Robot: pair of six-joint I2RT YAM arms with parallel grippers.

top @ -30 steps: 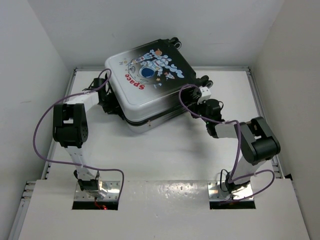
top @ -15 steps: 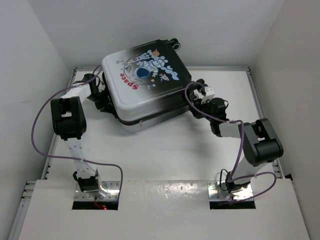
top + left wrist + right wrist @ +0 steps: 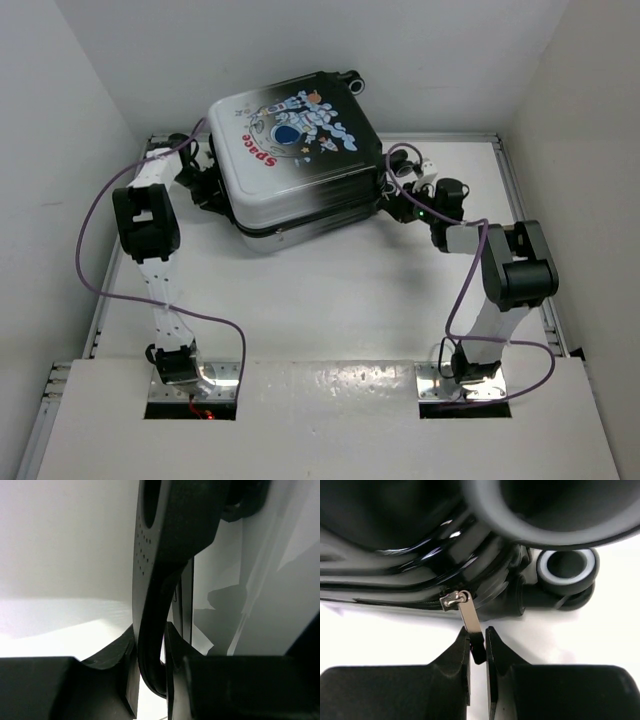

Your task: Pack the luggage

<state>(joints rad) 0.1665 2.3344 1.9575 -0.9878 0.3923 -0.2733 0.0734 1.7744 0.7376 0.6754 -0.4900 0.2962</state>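
Top external view:
- The luggage [image 3: 290, 150] sat at the far middle of the white table [image 3: 320, 300], lid shut, with the astronaut and red "Space" print facing up.
- The case was skewed relative to the table edges. One black wheel [image 3: 350, 80] showed at its far corner.
- The left gripper [image 3: 208, 190] was against the case's left side and the right gripper [image 3: 390, 200] against its right side, near the seam. Jaw state could not be read from this view.

Left wrist view:
- The left gripper [image 3: 150, 672] was clamped on a black handle [image 3: 165, 555], a curved bar with a dimpled patch on one face.
- The bar ran down between the two fingers [image 3: 127, 680] and touched both.
- White surfaces lay behind it, with a thin dark edge just to the bar's right. The rest of the case could not be made out here.

Right wrist view:
- The right gripper [image 3: 477, 642] was pinched on the lower end of the zipper pull [image 3: 469, 612].
- The silver tab hung from its slider on the seam of the glossy black shell [image 3: 420, 545].
- The fingertips [image 3: 462, 650] were nearly together, with only the tab between them.
- A black wheel with a pale ring [image 3: 565, 570] sat just right of the slider, at the case's corner.
- The white table showed under the case on both sides.
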